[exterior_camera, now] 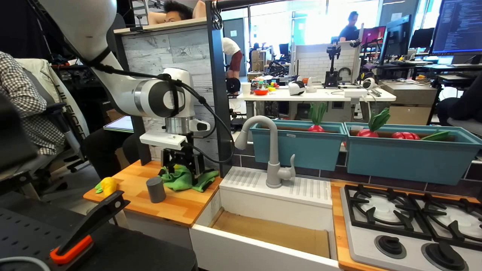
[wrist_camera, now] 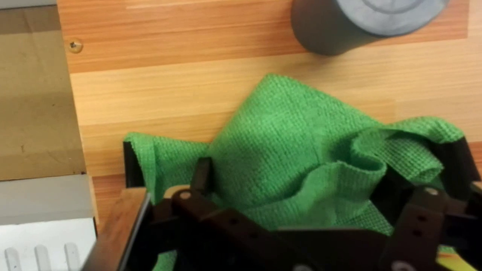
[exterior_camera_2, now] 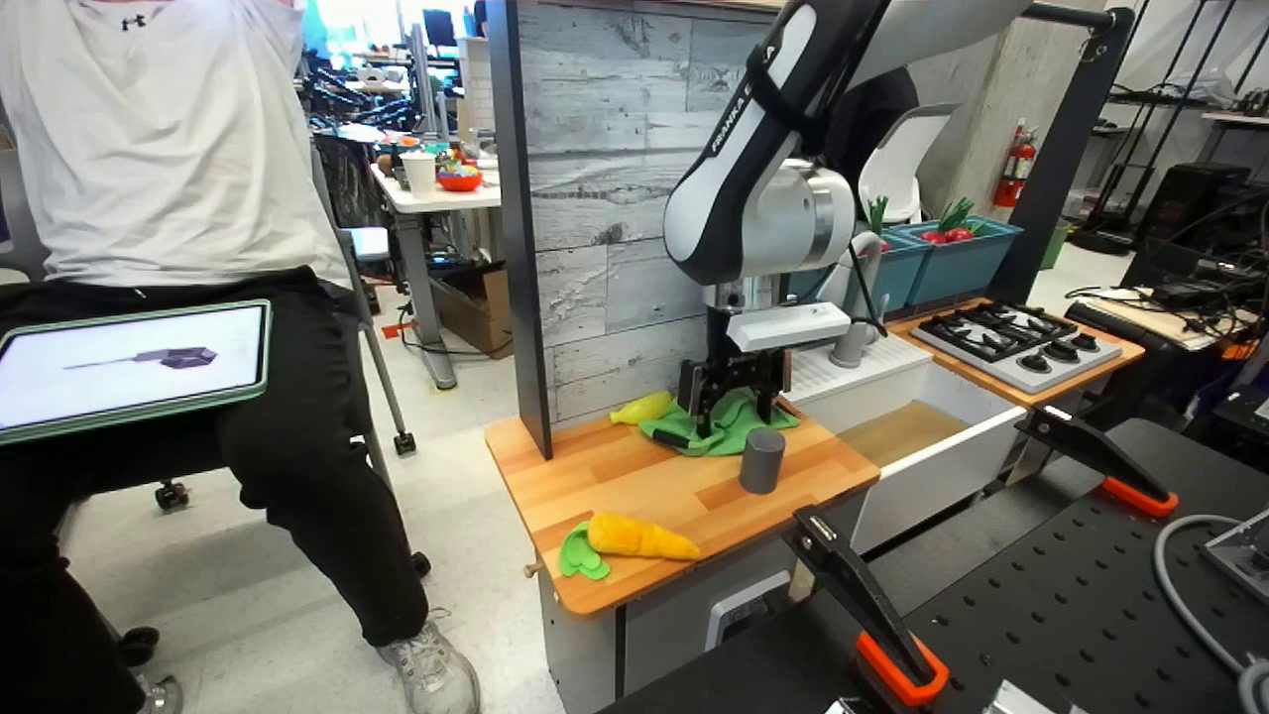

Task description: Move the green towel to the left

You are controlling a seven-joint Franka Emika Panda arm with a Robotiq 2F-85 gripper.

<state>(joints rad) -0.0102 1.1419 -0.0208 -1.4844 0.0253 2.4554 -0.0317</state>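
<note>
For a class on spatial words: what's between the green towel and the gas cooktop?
The white sink and gray faucet, seen in both exterior views.

Towel lies on counter, near cylinder.

The counter holds one towel, one gray cylinder, one carrot and one yellow item. There are also one sink, one faucet, one stove, two planters, three red vegetables and two clamps. The one claw has two fingers.
</note>
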